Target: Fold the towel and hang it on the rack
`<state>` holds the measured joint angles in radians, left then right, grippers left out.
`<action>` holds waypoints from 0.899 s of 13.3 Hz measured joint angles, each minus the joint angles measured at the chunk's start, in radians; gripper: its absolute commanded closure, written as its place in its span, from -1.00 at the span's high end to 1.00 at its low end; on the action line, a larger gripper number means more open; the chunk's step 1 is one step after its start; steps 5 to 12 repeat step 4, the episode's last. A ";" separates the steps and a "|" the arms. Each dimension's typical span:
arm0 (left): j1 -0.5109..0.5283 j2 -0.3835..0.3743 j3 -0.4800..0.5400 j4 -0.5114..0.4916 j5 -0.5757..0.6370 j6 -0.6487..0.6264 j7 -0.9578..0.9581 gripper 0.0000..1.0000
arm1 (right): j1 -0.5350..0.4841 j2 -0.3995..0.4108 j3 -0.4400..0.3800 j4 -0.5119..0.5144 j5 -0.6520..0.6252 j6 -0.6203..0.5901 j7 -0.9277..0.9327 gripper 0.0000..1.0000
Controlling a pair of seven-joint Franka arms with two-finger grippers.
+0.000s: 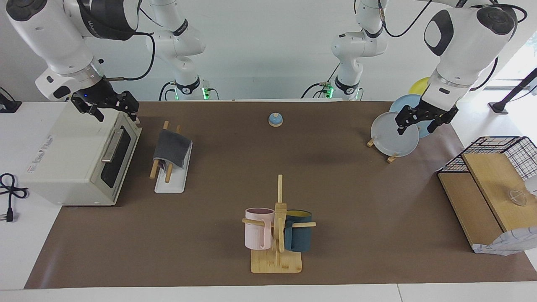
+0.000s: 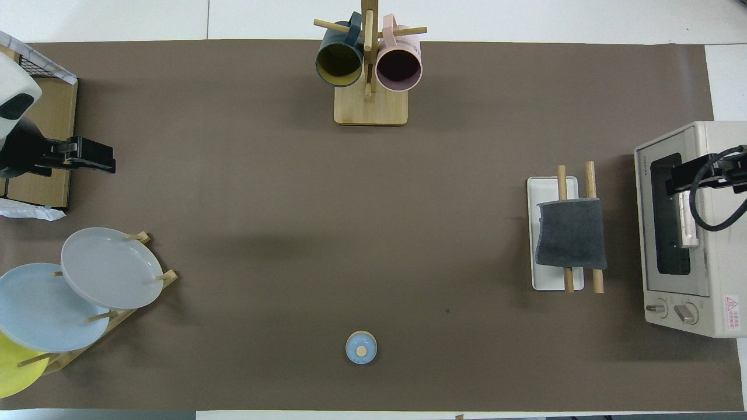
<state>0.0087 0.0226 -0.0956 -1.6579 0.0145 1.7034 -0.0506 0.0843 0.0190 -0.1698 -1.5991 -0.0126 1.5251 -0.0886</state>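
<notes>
The towel [image 1: 172, 149] hangs folded over the two wooden rods of the rack [image 1: 172, 184], dark grey face up. In the overhead view the towel [image 2: 572, 233] covers the middle of the rods above the rack's white base [image 2: 545, 186]. My right gripper [image 1: 117, 114] is open and empty, raised over the toaster oven beside the rack; it also shows in the overhead view [image 2: 671, 181]. My left gripper [image 1: 418, 126] is open and empty, raised near the wire basket, and shows in the overhead view [image 2: 111, 163].
A white toaster oven [image 1: 79, 159] stands at the right arm's end, beside the rack. A wooden mug stand [image 1: 277, 235] with pink and teal mugs is farthest from the robots. A plate stand [image 1: 394, 134], a wire basket [image 1: 503, 151] and a small blue bell [image 1: 275, 120] also stand here.
</notes>
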 measured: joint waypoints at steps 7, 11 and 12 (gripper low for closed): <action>0.000 0.000 0.000 0.000 0.000 0.000 0.000 1.00 | -0.049 0.000 0.049 0.000 0.000 0.000 0.000 1.00; 0.000 0.000 0.000 0.000 0.000 0.000 0.000 1.00 | -0.049 0.000 0.049 0.000 0.000 0.000 0.000 1.00; 0.000 0.000 0.000 0.000 0.000 0.000 0.000 1.00 | -0.049 0.000 0.049 0.000 0.000 0.000 0.000 1.00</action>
